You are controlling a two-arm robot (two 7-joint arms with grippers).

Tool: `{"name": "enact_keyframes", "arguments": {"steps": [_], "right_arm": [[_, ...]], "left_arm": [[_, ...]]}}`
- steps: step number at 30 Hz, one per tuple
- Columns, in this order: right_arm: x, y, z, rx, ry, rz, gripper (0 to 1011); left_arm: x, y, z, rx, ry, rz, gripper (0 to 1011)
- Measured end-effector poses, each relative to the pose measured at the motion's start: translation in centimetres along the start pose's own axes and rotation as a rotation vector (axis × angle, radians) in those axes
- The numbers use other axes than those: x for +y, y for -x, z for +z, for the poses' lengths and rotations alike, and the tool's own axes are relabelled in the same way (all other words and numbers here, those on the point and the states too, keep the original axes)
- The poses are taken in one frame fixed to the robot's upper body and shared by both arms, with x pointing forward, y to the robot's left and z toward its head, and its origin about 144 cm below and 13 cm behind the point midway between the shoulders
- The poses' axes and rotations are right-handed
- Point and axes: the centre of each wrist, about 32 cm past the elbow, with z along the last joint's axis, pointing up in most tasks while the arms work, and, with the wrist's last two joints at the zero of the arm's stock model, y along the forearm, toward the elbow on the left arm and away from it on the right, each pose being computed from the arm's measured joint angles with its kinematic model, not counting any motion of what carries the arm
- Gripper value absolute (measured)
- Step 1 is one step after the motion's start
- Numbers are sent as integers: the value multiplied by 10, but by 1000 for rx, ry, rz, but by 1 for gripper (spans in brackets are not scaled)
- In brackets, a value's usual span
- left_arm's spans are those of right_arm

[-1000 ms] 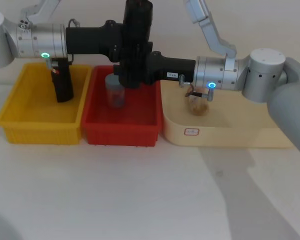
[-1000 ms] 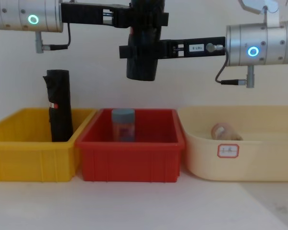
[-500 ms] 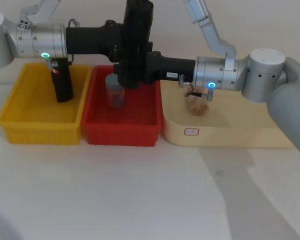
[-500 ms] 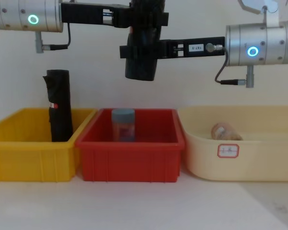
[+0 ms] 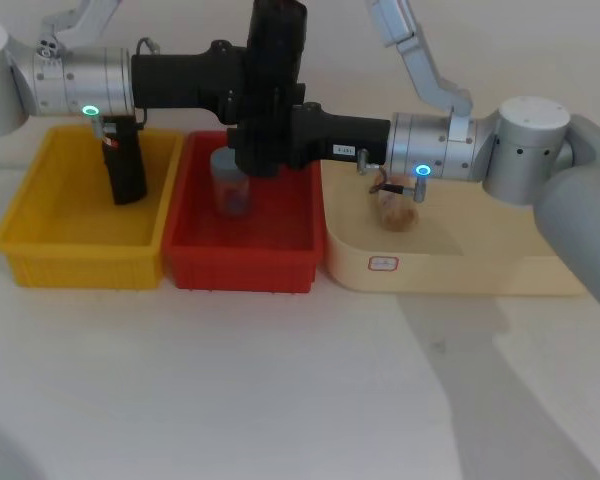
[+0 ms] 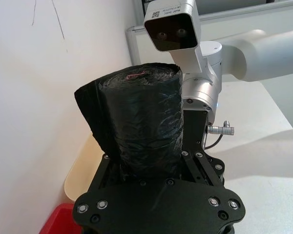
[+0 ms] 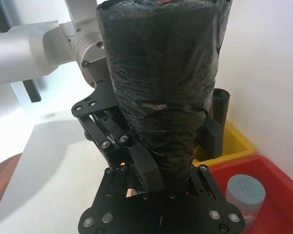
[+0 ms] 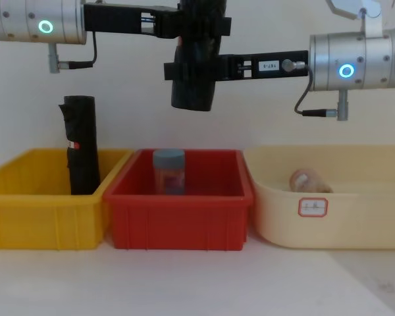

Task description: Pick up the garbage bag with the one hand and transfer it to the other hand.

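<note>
The garbage bag (image 8: 194,85), a thick glossy black roll, hangs upright in the air above the red bin (image 8: 178,224). My left gripper (image 8: 201,23), on the green-ringed arm, is shut on its upper part. Lower down, my right gripper (image 8: 192,68), on the blue-ringed arm with the white label strip, is shut on the same roll from the opposite side. In the left wrist view the garbage bag (image 6: 146,122) stands between the jaws with a loose flap of sheet at one side. In the right wrist view the garbage bag (image 7: 161,73) sits clamped between black fingers (image 7: 147,170).
A second black roll with a red mark (image 8: 81,145) stands in the yellow bin (image 8: 26,224). A capped clear jar (image 8: 169,171) stands in the red bin below the held roll. The cream tray (image 8: 329,230) holds a brownish item (image 8: 307,180).
The roll's lower end has stayed at the same height. Both grippers stay on it and the arms have hardly moved.
</note>
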Motion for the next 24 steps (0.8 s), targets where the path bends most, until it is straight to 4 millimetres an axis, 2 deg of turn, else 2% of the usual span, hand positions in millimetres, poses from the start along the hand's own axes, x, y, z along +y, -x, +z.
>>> {"name": "enact_keyframes", "arguments": {"steps": [2, 4, 5, 11, 13, 14, 21, 24], "right_arm": [[0, 0, 0, 0, 0, 0, 466], [0, 0, 0, 0, 0, 1, 464], [0, 0, 0, 0, 0, 1, 464], [0, 0, 0, 0, 0, 1, 464], [0, 0, 0, 0, 0, 1, 464], [0, 0, 0, 0, 0, 1, 464], [-3, 2, -1, -2, -3, -15, 463], [-6, 3, -2, -2, -3, -38, 463]], "left_arm": [[0, 0, 0, 0, 0, 1, 419], [0, 0, 0, 0, 0, 1, 461], [0, 0, 0, 0, 0, 1, 521], [0, 0, 0, 0, 0, 1, 671], [0, 0, 0, 0, 0, 1, 768], [0, 0, 0, 0, 0, 1, 768], [0, 0, 0, 0, 0, 1, 973], [0, 0, 0, 0, 0, 1, 1002]]}}
